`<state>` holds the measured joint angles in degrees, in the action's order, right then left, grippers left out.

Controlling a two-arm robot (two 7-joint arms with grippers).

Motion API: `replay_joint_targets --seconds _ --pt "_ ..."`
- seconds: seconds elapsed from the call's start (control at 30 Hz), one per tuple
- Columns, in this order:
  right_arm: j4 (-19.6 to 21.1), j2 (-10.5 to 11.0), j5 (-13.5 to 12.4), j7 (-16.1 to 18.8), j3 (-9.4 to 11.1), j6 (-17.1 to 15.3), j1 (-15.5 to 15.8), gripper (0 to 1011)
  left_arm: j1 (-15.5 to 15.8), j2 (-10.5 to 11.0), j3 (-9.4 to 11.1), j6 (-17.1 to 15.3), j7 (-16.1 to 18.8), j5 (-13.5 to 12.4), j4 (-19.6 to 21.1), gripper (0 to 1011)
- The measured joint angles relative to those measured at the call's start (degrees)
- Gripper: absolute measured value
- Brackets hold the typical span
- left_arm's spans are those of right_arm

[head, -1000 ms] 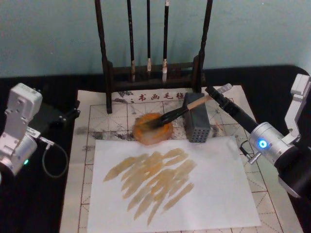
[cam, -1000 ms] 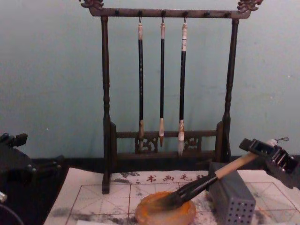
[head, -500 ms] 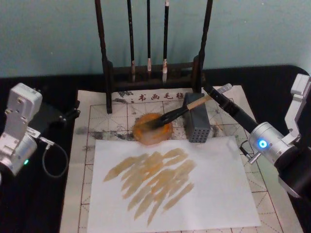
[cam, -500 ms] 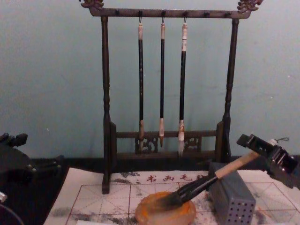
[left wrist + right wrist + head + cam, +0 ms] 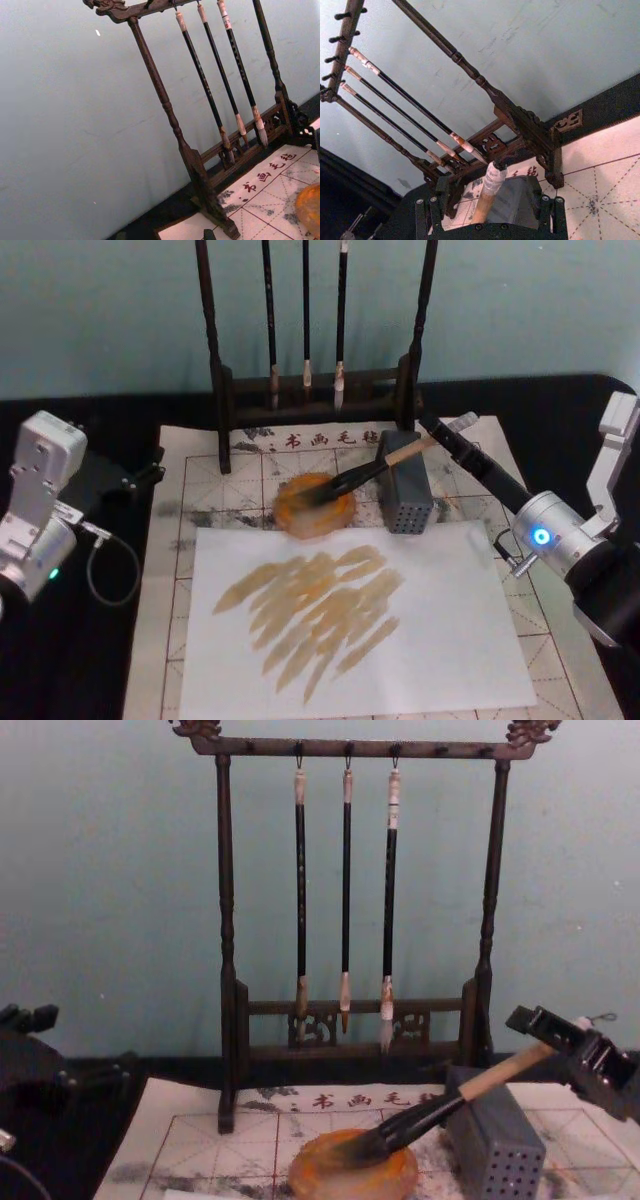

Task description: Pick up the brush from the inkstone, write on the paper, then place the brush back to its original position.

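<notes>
One right pincer (image 5: 560,1035) is open around the brush (image 5: 440,1108) near its wrapped end; rigid, light handle is propping on the metal block (image 5: 495,1145), soft bristles resting in the inkstone (image 5: 352,1175).

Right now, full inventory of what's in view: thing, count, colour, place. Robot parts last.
brush: 1, pale wood handle, dark bristles; bristles on the inkstone, handle sloping up over the block.
inkstone: 1, orange-brown; on the mat, left of the block.
block: 1, grey, perforated; right of the inkstone.
paper: 1 white sheet with tan strokes; on the mat, in front of the inkstone.
mat: 1, pale, grid lines, red characters; under the paper.
rack: 1, dark wood; behind the mat.
thin brushes: 3, black handles, pale tips; hanging on the rack.
left hand: 1, black; parked at the mat's left edge.
right hand: 1, black; at the brush's white end, fingers either side.
</notes>
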<state>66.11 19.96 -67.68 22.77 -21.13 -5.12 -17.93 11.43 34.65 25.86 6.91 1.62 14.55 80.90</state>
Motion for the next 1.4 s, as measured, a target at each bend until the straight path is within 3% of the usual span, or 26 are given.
replay_joint_targets --seconds 0.53,0.8,0.9,1.13,1.4 --pt "2.7 3.6 2.6 0.3 -0.2 -0.1 2.0 1002 0.0 0.0 0.0 0.0 0.0 0.0 0.0 1001" --pt "3.7 7.6 5.6 3.3 -1.2 -0.7 2.7 1002 0.0 0.0 0.0 0.0 0.0 0.0 0.0 1001" --pt "3.9 9.0 8.1 3.8 -2.1 -0.7 2.5 1003 0.0 0.0 0.0 0.0 0.0 0.0 0.0 1001" --pt "4.3 9.5 12.9 1.2 -2.2 2.1 2.6 1003 0.0 0.0 0.0 0.0 0.0 0.0 0.0 1001" --pt "3.0 7.8 22.1 -4.6 -2.8 9.7 2.3 1003 0.0 0.0 0.0 0.0 0.0 0.0 0.0 1001"
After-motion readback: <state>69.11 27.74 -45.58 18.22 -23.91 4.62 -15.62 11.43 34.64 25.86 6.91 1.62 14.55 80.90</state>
